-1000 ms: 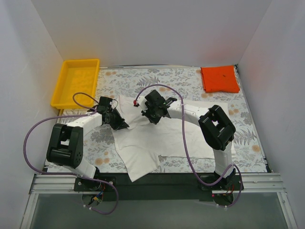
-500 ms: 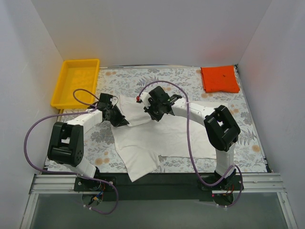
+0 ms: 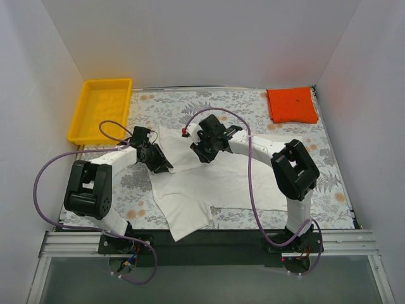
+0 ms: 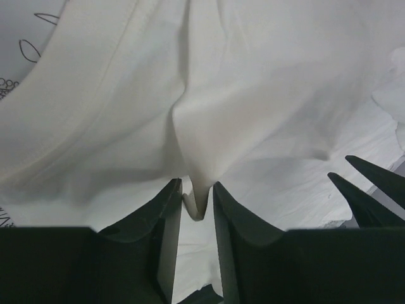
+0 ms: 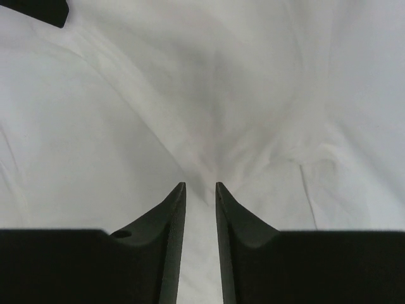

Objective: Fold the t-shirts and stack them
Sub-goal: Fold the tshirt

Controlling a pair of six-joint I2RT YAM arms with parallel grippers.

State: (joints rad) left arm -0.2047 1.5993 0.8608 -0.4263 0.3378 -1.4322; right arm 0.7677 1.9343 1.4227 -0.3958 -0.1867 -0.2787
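The white t-shirt (image 3: 215, 180) lies spread and rumpled on the table's middle, with no print showing. My left gripper (image 3: 162, 166) sits at its upper left edge and is partly open around a raised fold of white cloth (image 4: 197, 202), seen between its jaws in the left wrist view (image 4: 197, 185). My right gripper (image 3: 198, 154) sits over the shirt's upper middle. Its jaws stand slightly open just above the white cloth (image 5: 126, 126), which wrinkles toward the tips in the right wrist view (image 5: 200, 185). The orange-red t-shirt (image 3: 292, 105) lies folded square at the back right corner.
A yellow tray (image 3: 101, 109) stands at the back left. The table carries a floral cloth (image 3: 240, 107). White walls close in the back and both sides. Purple cables loop from both arms over the table.
The right gripper has risen slightly, while the left has stayed in place. The right arm's elbow has swung a little to the right.
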